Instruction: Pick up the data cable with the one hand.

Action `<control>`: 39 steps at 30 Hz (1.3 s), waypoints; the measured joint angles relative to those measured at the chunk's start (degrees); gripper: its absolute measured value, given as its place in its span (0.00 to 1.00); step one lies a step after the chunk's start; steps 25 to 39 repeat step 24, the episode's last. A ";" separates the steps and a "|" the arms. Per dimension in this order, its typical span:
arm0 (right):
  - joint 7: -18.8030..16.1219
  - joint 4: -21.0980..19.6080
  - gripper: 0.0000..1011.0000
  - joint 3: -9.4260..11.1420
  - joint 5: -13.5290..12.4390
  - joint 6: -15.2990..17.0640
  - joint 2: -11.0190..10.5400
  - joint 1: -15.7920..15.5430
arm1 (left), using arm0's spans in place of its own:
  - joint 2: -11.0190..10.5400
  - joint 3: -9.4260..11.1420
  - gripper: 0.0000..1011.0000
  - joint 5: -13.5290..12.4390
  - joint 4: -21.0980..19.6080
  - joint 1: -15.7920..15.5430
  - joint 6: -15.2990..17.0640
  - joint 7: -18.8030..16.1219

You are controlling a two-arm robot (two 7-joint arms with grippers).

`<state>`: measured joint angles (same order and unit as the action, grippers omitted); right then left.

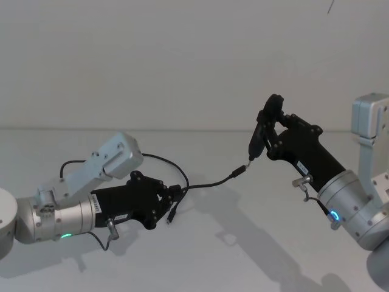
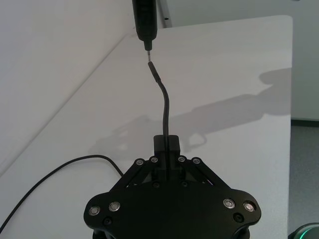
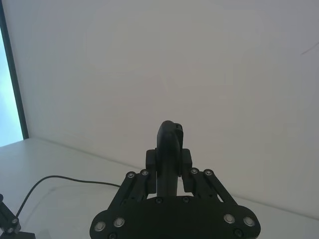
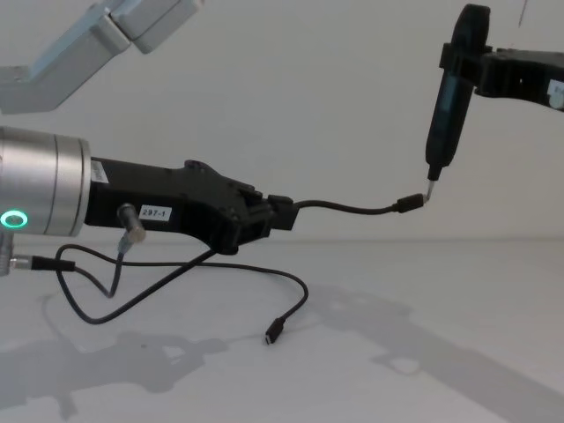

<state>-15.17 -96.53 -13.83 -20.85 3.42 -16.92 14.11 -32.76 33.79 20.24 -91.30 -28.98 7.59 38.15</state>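
The data cable (image 1: 209, 181) is thin and black. My left gripper (image 1: 178, 194), the one hand with a white label and green ring light, is shut on it above the table. One plug (image 1: 238, 172) sticks out to the right in the air. It ends just at the pointed tip of a slim black tool (image 1: 262, 135), on which my right gripper (image 1: 275, 129) is shut. The rest of the data cable (image 4: 176, 273) loops down under the left gripper (image 4: 280, 214), and its other plug (image 4: 274, 333) hangs close to the table. The left wrist view shows the cable (image 2: 164, 104) rising from the left gripper (image 2: 166, 144) to the tool tip (image 2: 147, 47).
The white table (image 1: 243, 243) spreads under both arms, with a plain white wall behind. A short black wire with a silver plug (image 4: 132, 225) belongs to the left wrist. The table's far edge (image 2: 291, 64) shows in the left wrist view.
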 joint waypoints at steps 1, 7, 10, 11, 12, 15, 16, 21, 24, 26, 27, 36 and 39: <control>-0.03 0.06 0.28 -0.01 0.00 -0.01 0.01 0.04 | 0.00 0.00 0.03 0.00 0.00 0.00 0.00 0.00; -0.18 0.43 0.28 -0.11 -0.01 -0.01 0.06 0.34 | -0.03 0.00 0.03 0.00 -0.03 0.00 0.00 -0.01; -0.22 0.54 0.28 -0.14 -0.03 0.00 0.07 0.41 | -0.03 0.00 0.03 0.00 -0.04 0.00 0.00 -0.01; -0.23 0.56 0.28 -0.15 -0.04 0.01 0.06 0.43 | -0.03 0.00 0.03 0.00 -0.04 0.00 0.00 -0.01; -0.25 0.63 0.28 -0.16 -0.04 0.02 0.06 0.47 | -0.03 0.00 0.03 0.00 -0.04 0.00 0.00 0.00; -0.27 0.71 0.28 -0.18 -0.06 0.04 0.07 0.54 | -0.03 0.00 0.03 0.00 -0.05 -0.01 0.00 -0.01; -0.28 0.73 0.28 -0.18 -0.07 0.05 0.06 0.55 | -0.03 0.00 0.03 0.00 -0.04 0.00 0.00 -0.01; -0.30 0.82 0.28 -0.21 -0.10 0.08 0.06 0.61 | -0.04 0.00 0.03 0.00 -0.04 0.00 0.00 0.00; -0.32 0.86 0.28 -0.23 -0.12 0.10 0.06 0.62 | -0.04 0.00 0.03 0.00 -0.05 0.00 0.00 -0.01; -0.32 0.86 0.28 -0.23 -0.12 0.10 0.06 0.62 | -0.04 0.00 0.03 0.00 -0.05 0.00 0.00 -0.01; -0.32 0.86 0.28 -0.23 -0.12 0.10 0.06 0.62 | -0.04 0.00 0.03 0.00 -0.05 0.00 0.00 -0.01; -0.32 0.86 0.28 -0.23 -0.12 0.10 0.06 0.62 | -0.04 0.00 0.03 0.00 -0.05 0.00 0.00 -0.01; -0.32 0.86 0.28 -0.23 -0.12 0.10 0.06 0.62 | -0.04 0.00 0.03 0.00 -0.05 0.00 0.00 -0.01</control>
